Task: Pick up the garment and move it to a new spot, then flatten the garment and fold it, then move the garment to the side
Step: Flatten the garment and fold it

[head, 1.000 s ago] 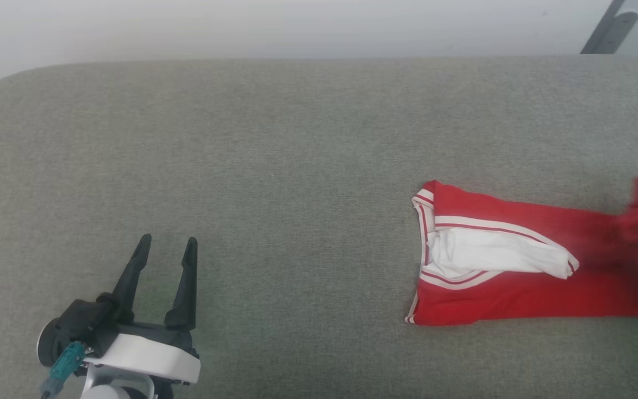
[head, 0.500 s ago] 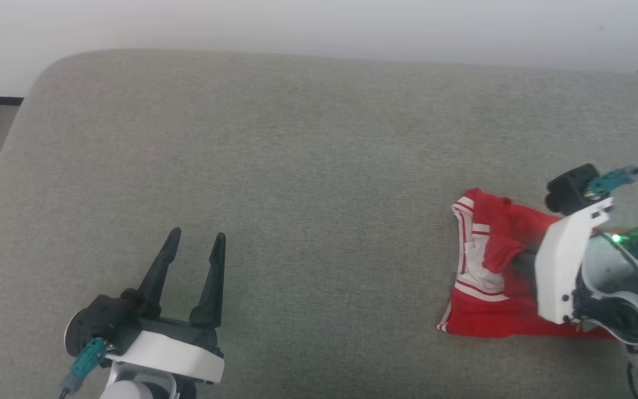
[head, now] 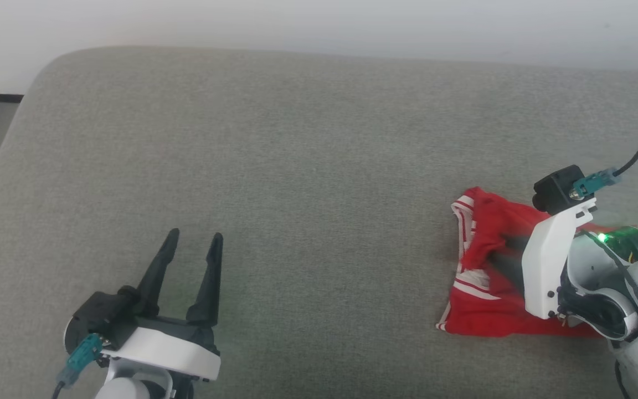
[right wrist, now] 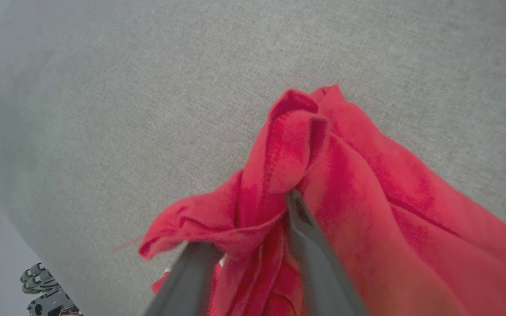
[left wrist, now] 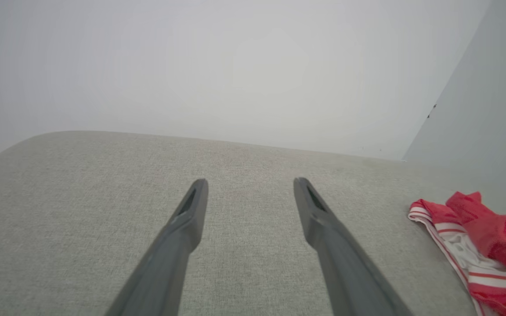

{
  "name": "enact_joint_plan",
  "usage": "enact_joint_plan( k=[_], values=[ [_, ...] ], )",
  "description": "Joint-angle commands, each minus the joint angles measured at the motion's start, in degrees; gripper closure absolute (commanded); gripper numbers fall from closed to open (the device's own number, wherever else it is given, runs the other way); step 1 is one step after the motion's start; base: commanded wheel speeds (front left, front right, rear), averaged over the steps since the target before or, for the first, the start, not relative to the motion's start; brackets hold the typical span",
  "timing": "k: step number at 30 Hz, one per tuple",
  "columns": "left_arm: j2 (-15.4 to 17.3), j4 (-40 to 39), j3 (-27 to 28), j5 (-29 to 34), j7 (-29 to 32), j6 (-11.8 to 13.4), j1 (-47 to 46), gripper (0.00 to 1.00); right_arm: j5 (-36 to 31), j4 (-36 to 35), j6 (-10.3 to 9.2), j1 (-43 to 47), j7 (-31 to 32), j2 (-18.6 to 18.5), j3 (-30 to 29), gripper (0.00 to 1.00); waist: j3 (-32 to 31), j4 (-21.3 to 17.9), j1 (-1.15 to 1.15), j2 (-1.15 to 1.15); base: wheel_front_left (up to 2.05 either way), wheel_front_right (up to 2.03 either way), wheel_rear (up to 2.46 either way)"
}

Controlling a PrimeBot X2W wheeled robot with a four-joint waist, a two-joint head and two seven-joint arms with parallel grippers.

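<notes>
Overhead, the head view looks down on a grey cushion (head: 308, 138) with a rounded back-left corner. The garment (head: 477, 316) lies crumpled far along toward the cushion's right end, well away from that corner, with its red-and-white striped trim turned toward the middle. The right gripper (head: 504, 252) reaches into the red folds from the right, its fingertips buried in the cloth. The left gripper (head: 194, 235) hovers over bare cushion near the front left, fingers spread wide and holding nothing.

Next, the left wrist view shows the left gripper (left wrist: 248, 184) with both dark fingers wide apart above the grey fabric and nothing between them. The garment (left wrist: 490, 228) sits off to that view's right, white lining and stripes showing, and a pale wall (left wrist: 235, 66) rises behind the cushion's back edge.

Last, the right wrist view looks straight onto the red cloth (right wrist: 367, 197). The right gripper (right wrist: 244, 221) has its fingers (right wrist: 314, 263) standing partly apart. A fold is draped over one tip and bunched in the gap. Whether any of it is pinched cannot be told.
</notes>
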Motion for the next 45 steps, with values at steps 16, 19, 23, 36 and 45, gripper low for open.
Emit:
enact_joint_plan(
  k=[16,19,23,36,45],
  values=[
    [2.80,3.58,1.21,0.10,-0.27,-0.09,2.92,0.00,5.55,6.42,0.01,-0.11,-21.65,-3.45,2.92,0.00,-6.20,-5.32,0.00,0.00,0.00,0.00,0.00],
    [3.05,4.96,1.45,-0.42,-0.27,-0.10,3.45,0.00,5.90,9.62,0.01,0.59,-28.66,-3.45,3.65,0.00,-7.36,-6.23,0.00,0.00,0.00,0.00,0.00],
    [3.11,6.38,2.20,-0.58,-0.27,-0.09,4.41,0.00,5.22,13.69,0.01,1.56,-37.98,-3.56,4.81,0.00,-8.86,-7.06,0.00,0.00,0.00,0.00,0.00],
    [2.25,3.72,6.99,1.34,-0.27,-0.09,9.77,0.00,-3.41,17.31,0.00,5.59,-53.63,-2.03,3.13,0.00,-12.18,-8.85,0.00,0.00,0.00,0.00,0.00],
    [1.07,-1.17,8.96,1.99,-0.27,-0.10,15.40,0.00,-6.83,10.30,0.00,15.88,-53.97,-0.65,-5.52,0.00,-13.13,-7.66,0.00,0.00,0.00,0.00,0.00]
  ],
)
